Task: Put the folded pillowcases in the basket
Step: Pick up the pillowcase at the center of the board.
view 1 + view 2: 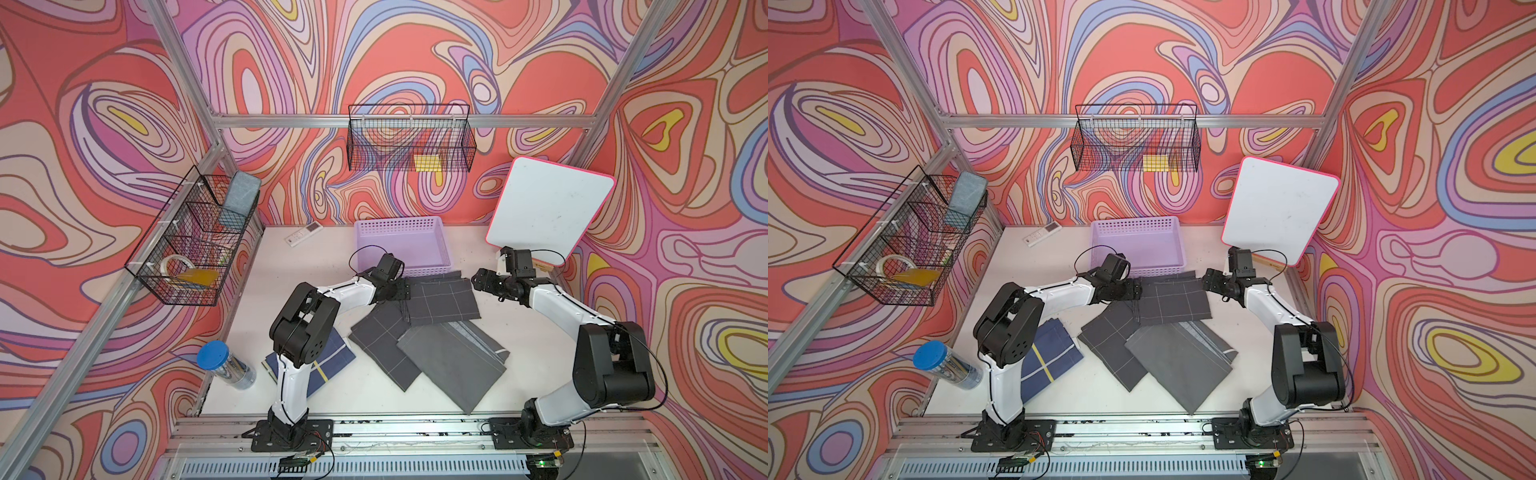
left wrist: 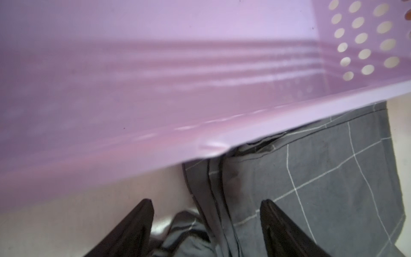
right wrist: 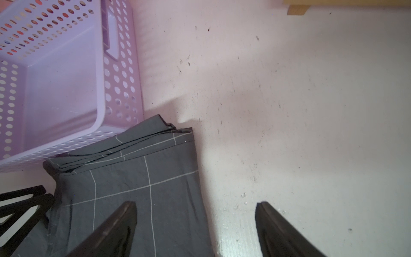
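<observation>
The folded pillowcase (image 1: 444, 299) (image 1: 1175, 299) is dark grey with thin white grid lines and lies flat on the table, one edge against the front wall of the lilac basket (image 1: 395, 226) (image 1: 1138, 226). My left gripper (image 1: 409, 289) (image 2: 206, 201) stands open at its left edge, with bunched fabric (image 2: 322, 189) between the spread fingers. At its right edge my right gripper (image 1: 476, 282) (image 3: 195, 203) is open, one finger over the cloth (image 3: 133, 178) and the other over bare table. Nothing lies in the basket (image 2: 155, 89) (image 3: 60, 89).
Nearer the front lie another grid-patterned grey cloth (image 1: 382, 345), a plain grey one (image 1: 453, 365) and a navy one (image 1: 328, 365) under the left arm. A blue-lidded jar (image 1: 226, 365) stands front left, a whiteboard (image 1: 548, 208) leans back right, and a remote (image 1: 303, 235) lies beside the basket.
</observation>
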Available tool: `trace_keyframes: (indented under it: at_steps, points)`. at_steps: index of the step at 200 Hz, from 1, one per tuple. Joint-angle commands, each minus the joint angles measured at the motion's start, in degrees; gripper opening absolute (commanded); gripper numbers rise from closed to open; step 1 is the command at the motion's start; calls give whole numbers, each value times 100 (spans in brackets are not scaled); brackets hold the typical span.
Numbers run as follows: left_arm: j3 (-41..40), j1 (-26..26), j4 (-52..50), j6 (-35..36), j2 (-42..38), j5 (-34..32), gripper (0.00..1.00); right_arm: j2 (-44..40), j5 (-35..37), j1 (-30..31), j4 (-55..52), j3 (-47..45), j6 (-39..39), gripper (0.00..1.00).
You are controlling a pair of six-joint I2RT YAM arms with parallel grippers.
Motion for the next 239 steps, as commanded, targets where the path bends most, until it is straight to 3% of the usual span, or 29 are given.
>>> trace_keyframes:
  at_steps: [1,74,145,168,239]
  points:
    - [185,-42,-209,114,167,131,76,56,34,-17,79,-66,0,86]
    - [537,-232,-442,181,608,409,60,151,42,-17,6,4,-8,85]
    - [402,-263,-336,127,621,489,15,468,20,-12,-228,227,-79,85]
    - [348,-268,-263,152,536,546,0,686,-207,-11,-288,364,-182,78]
    - [168,-245,-238,263,278,711,0,1683,-666,-11,-500,1025,-374,66]
